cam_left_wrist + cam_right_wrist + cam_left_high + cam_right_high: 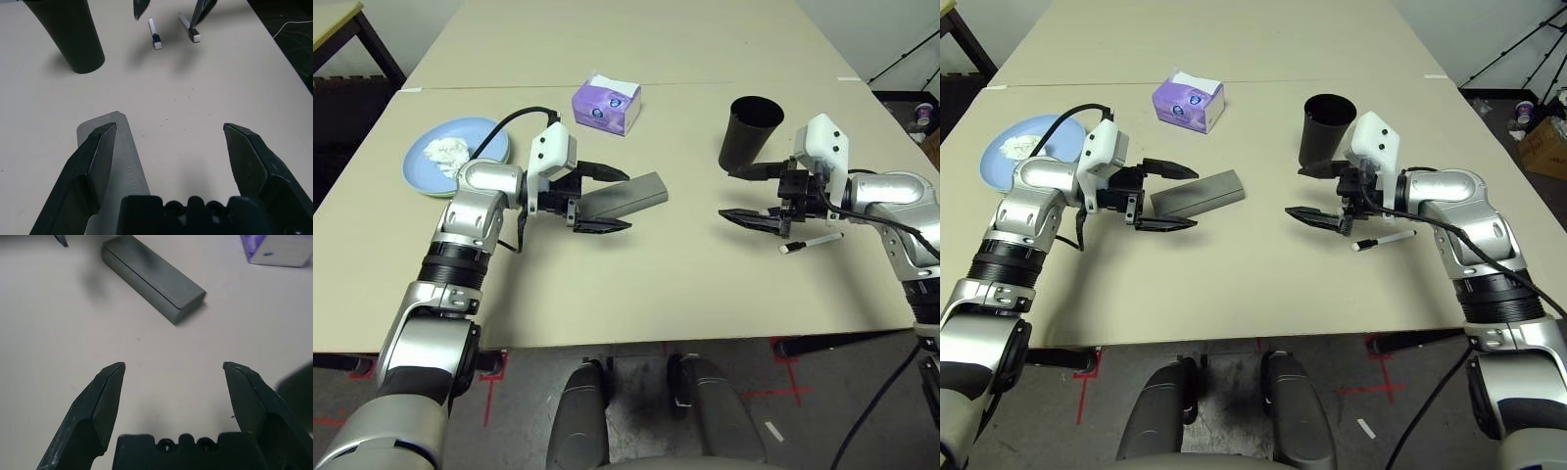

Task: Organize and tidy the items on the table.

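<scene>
Beige table (636, 284) carries a grey glasses case (625, 199) at centre, between the spread fingers of the left tool (603, 199). Right tool (742, 194), also wide, hovers beside a white pen (811, 242) and black cup (749, 132). Crumpled tissue (445, 150) rests on the blue plate (484, 137).

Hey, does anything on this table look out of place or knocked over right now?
Nothing is spilled or tipped. The black cup stands upright. Loose bits remain: a white pen lies beside the right gripper, the grey glasses case lies askew by the left gripper, and a crumpled tissue sits on the blue plate.
</scene>
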